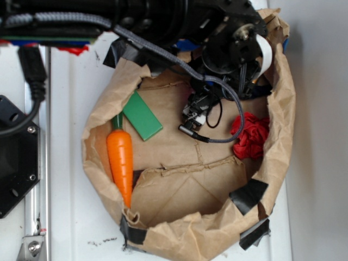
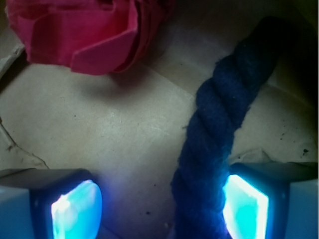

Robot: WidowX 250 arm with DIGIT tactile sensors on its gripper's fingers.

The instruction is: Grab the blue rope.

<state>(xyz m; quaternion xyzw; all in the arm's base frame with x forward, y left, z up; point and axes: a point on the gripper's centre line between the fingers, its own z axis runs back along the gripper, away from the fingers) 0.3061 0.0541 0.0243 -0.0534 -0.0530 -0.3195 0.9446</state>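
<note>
Exterior: arm over paper bag point(image 1: 283, 141) far-right; hand hidden under it, rope not visible; carrot point(image 1: 120, 160) left, green block point(image 1: 142, 115) beside it, red cloth point(image 1: 251, 135) right. Wrist: hand point(image 2: 162, 206) wide open, holding nothing; blue rope point(image 2: 219, 129) btwn fingers, touching right pad point(image 2: 245, 208), running far-right; red cloth far-left.

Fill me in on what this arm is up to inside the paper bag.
The WidowX arm's gripper is reaching into the crumpled brown paper bag for the thick dark navy twisted rope. The wrist view shows the fingers open, with the rope lying between them close against the right-hand one; they have not closed on it. A crumpled red cloth, an orange toy carrot and a flat green block lie untouched in the bag.
</note>
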